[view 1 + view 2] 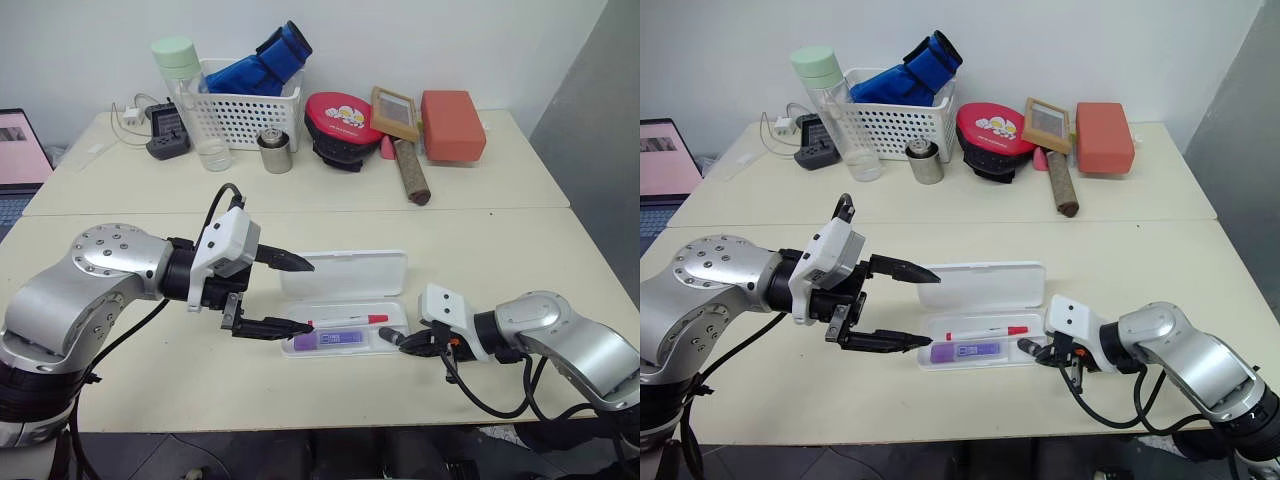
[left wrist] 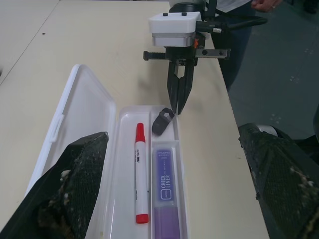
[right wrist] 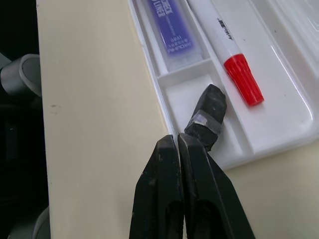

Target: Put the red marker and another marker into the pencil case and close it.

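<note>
The case [image 1: 345, 275] lies open on the desk [image 1: 480, 250], its lid folded back flat behind the tray. The red marker [image 1: 348, 321] is laid in the long rear compartment of the tray, cap towards the right tool. The purple marker [image 1: 335, 341] is laid in the front compartment, parallel to the red one and just beside it across the divider. A small dark nub [image 3: 207, 117] is seen in the small end compartment, leaning against the tray's rim.

The left tool [image 1: 296, 295] is held wide open at the left end of the case, one finger above the lid's corner and the other low by the tray's end; nothing is gripped. The right tool [image 3: 179, 144] is closed on nothing, its tips set at the tray's outer rim, just beside the nub.

A basket [image 1: 250, 112], a bottle [image 1: 195, 105] and other items are ranged along the far side of the desk, well apart from the case.
</note>
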